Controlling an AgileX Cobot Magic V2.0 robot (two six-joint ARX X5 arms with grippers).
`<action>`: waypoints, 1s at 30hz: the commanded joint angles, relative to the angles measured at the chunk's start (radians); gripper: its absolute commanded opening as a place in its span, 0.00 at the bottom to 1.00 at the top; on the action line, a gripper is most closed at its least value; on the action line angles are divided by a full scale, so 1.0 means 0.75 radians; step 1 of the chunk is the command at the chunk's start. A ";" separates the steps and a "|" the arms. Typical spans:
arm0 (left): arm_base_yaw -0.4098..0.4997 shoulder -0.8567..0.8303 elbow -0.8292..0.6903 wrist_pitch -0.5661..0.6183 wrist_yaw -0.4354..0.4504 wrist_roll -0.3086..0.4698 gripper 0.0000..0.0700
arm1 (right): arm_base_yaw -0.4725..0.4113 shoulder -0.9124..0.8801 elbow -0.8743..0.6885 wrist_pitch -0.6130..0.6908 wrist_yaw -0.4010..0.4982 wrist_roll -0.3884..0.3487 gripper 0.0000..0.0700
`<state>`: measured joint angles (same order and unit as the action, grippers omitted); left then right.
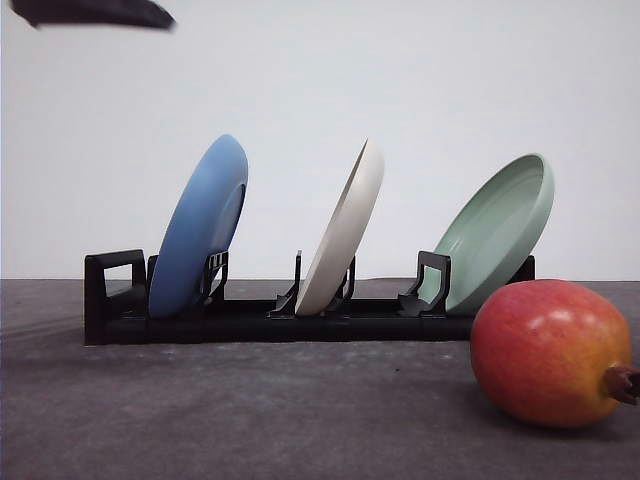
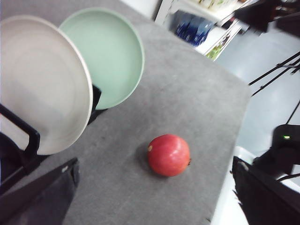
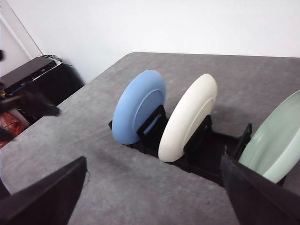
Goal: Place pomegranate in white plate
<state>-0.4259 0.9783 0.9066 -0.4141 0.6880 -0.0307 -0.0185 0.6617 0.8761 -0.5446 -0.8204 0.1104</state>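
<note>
The pomegranate [image 1: 548,352] lies on the grey table at the front right, its dark crown pointing right. It rests in front of the rack, apart from it. In the left wrist view the pomegranate [image 2: 168,154] shows on the table far below my left gripper [image 2: 154,164], which is open and holds nothing. The white plate [image 1: 343,235] stands on edge in the middle slot of a black rack [image 1: 250,320]. My right gripper [image 3: 153,161] is open and empty, hovering above the table in front of the white plate [image 3: 188,118].
A blue plate [image 1: 203,228] stands in the rack's left slot and a mint-green plate [image 1: 498,228] in its right slot. A dark arm part [image 1: 92,12] hangs at the top left of the front view. The table edge [image 2: 234,140] runs near the pomegranate.
</note>
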 commanded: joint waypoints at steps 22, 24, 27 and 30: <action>-0.365 1.012 0.822 -0.055 -0.649 -0.101 0.90 | 0.060 0.005 0.027 -0.032 -0.008 0.028 0.83; -0.372 1.061 0.836 -0.027 -0.687 -0.079 0.90 | 0.062 0.005 0.027 -0.035 -0.009 0.028 0.83; -0.374 1.112 0.836 0.008 -0.719 -0.080 0.90 | 0.069 0.005 0.027 -0.035 -0.009 0.028 0.83; -0.375 1.146 0.836 0.031 -0.719 -0.078 0.90 | 0.073 0.005 0.027 -0.035 -0.008 0.028 0.83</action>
<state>-0.6979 1.8189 1.5055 -0.4080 0.1524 -0.0995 0.0330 0.6617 0.8764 -0.5751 -0.8215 0.1215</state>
